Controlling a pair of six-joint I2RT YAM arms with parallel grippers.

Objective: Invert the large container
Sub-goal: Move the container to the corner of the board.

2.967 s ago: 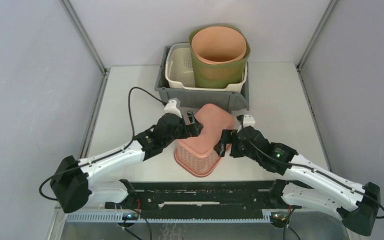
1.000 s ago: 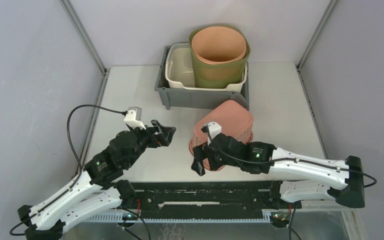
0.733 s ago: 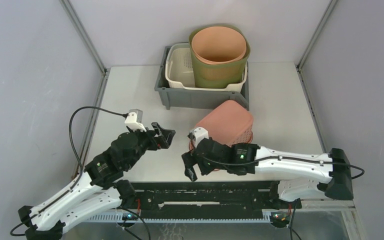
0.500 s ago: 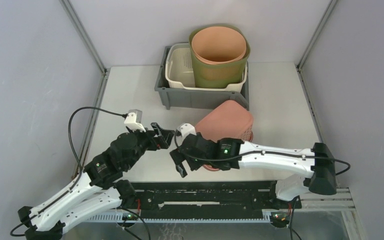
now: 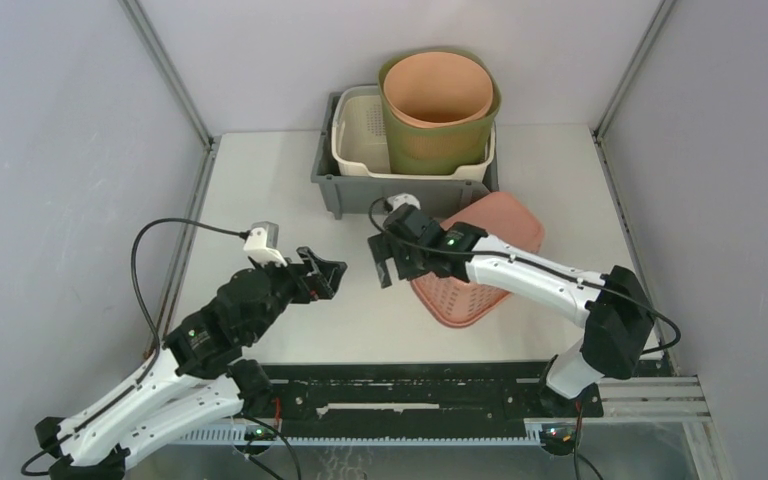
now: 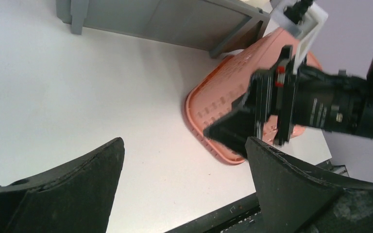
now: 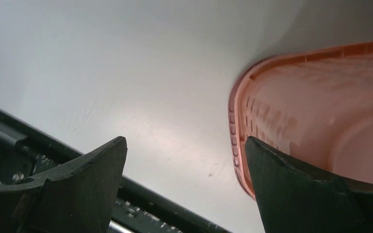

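Note:
The large container is a pink slotted basket (image 5: pixel 480 262) resting mouth-down on the white table, base up, right of centre. In the left wrist view its rim (image 6: pixel 209 138) lies against the table. The right wrist view shows the rim (image 7: pixel 233 124) just right of the jaw gap. My right gripper (image 5: pixel 381 262) hovers at the basket's left side, open and holding nothing (image 7: pixel 185 141). My left gripper (image 5: pixel 324 270) stands further left, open and empty (image 6: pixel 184 141), pointing toward the right gripper (image 6: pixel 252 121) and the basket.
A grey bin (image 5: pixel 400 190) stands at the back, just behind the basket. It holds a white basket (image 5: pixel 360 135) and a green pot with a terracotta pot inside (image 5: pixel 438 100). A black rail (image 5: pixel 410 385) runs along the near edge.
The right arm shifted a little left and back. The basket shifted right and now sits mouth-down. The left arm has risen and moved left.

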